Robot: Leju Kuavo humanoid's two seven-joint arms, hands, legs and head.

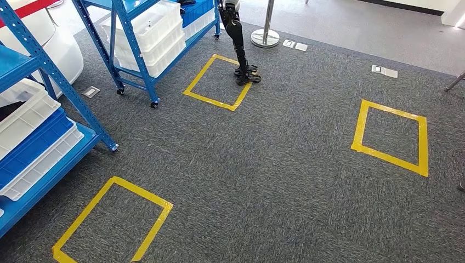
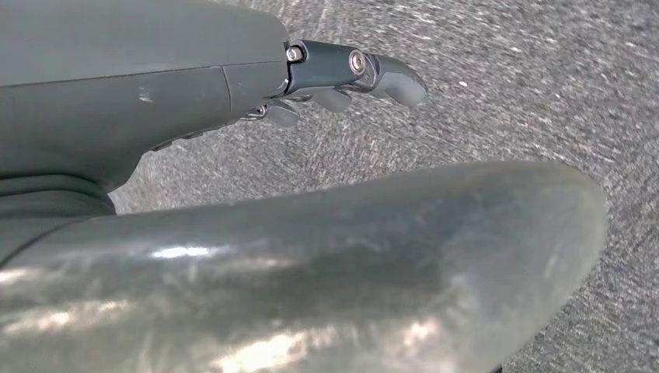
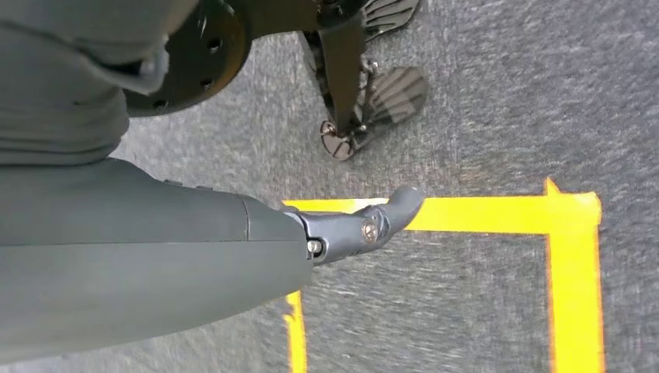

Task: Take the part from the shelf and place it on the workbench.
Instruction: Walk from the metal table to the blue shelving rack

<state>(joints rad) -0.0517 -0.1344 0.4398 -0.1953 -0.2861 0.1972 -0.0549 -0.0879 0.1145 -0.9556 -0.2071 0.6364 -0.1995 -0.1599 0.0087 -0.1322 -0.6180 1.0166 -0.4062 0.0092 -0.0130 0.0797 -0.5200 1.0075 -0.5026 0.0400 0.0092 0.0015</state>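
Observation:
A blue shelf (image 1: 82, 112) stands at the left of the head view, its lower tiers loaded with white bins (image 1: 27, 118) and a blue bin (image 1: 33, 145). Something dark lies in the top white bin; I cannot tell what it is. My left hand (image 2: 194, 116) hangs over grey carpet, its fingers (image 2: 381, 74) stretched out and apart from the thumb, holding nothing. My right hand (image 3: 233, 249) also hangs low with fingers (image 3: 388, 214) extended and nothing in them, above a yellow tape line (image 3: 497, 214).
A second blue shelf (image 1: 118, 60) with white bins stands further back. Three yellow tape squares mark the carpet: near left (image 1: 142, 193), middle (image 1: 211, 101), right (image 1: 359, 126). Another robot's dark legs (image 1: 241, 49) stand by the middle square, a post's base (image 1: 265, 37) behind.

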